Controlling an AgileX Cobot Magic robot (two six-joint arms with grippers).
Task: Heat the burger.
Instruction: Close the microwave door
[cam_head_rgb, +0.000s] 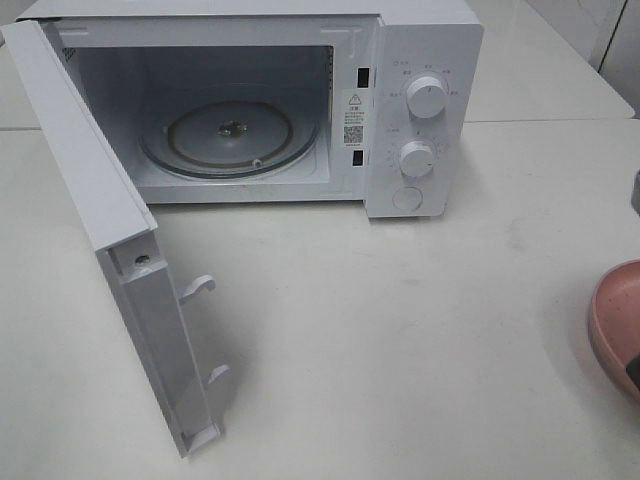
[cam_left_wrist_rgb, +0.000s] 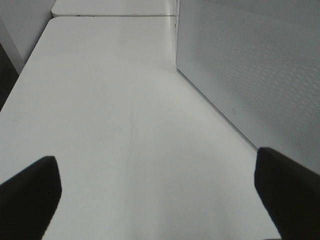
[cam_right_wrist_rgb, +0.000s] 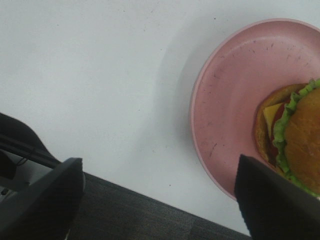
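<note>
Two grippers are both standing with jaws apart and holding nothing: the left gripper (cam_left_wrist_rgb: 157, 200) is hovering over the white table (cam_left_wrist_rgb: 110, 125) beside the microwave's (cam_head_rgb: 300, 100) perforated side. At centre the microwave door (cam_head_rgb: 110, 250) is hanging wide open, showing the glass turntable (cam_head_rgb: 230, 135). Rightward, the right gripper (cam_right_wrist_rgb: 160, 200) is hovering near the pink plate (cam_right_wrist_rgb: 230, 90), where the burger (cam_right_wrist_rgb: 300, 135) is sitting

My high camera looks down at the open microwave (cam_head_rgb: 300, 110); my left wrist faces along its door (cam_left_wrist_rgb: 250, 75); my right wrist shares the pink plate (cam_right_wrist_rgb: 235, 100).
</note>
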